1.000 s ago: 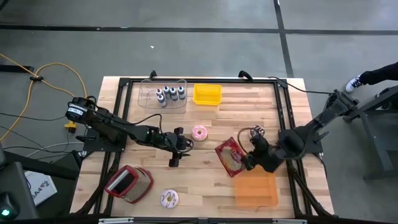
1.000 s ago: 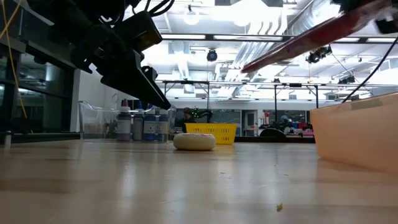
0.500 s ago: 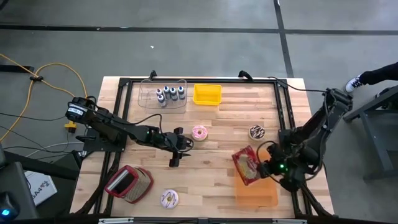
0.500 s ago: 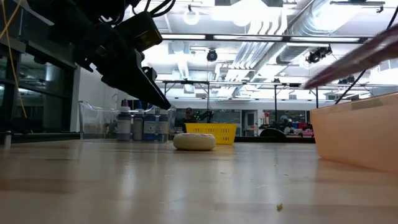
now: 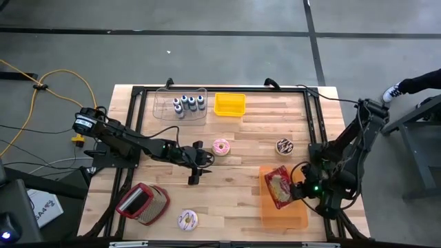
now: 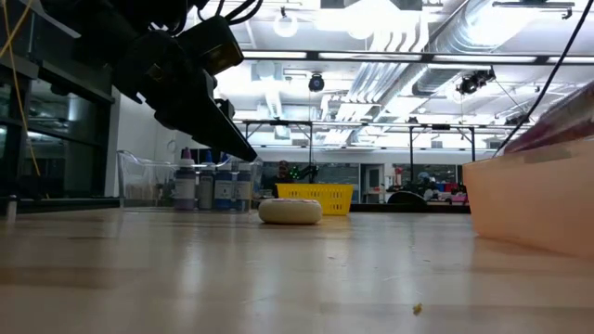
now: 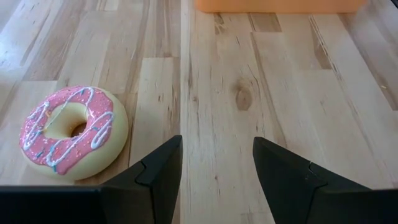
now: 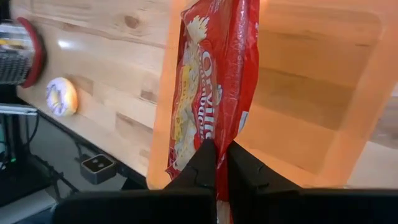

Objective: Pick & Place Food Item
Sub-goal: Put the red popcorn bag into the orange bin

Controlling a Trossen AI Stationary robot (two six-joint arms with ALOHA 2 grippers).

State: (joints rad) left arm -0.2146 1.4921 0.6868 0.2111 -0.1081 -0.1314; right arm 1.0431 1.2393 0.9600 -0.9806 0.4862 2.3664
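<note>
From above, the right hand (image 5: pixel 295 191) is clamped on a red printed snack packet (image 5: pixel 278 186), holding it over the translucent orange bin (image 5: pixel 284 213) on the slatted wooden bench (image 5: pixel 241 138). The left wrist view shows the left hand (image 7: pixel 214 168) with fingers spread and holding nothing, beside a pink-iced doughnut (image 7: pixel 71 132). The right wrist view shows the packet (image 8: pixel 208 93) hanging above the bin's rim (image 8: pixel 168 93).

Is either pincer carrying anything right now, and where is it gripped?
The right pincer pinches the red snack bag by one end edge, above the orange bin. The left pincer is open and empty.
</note>
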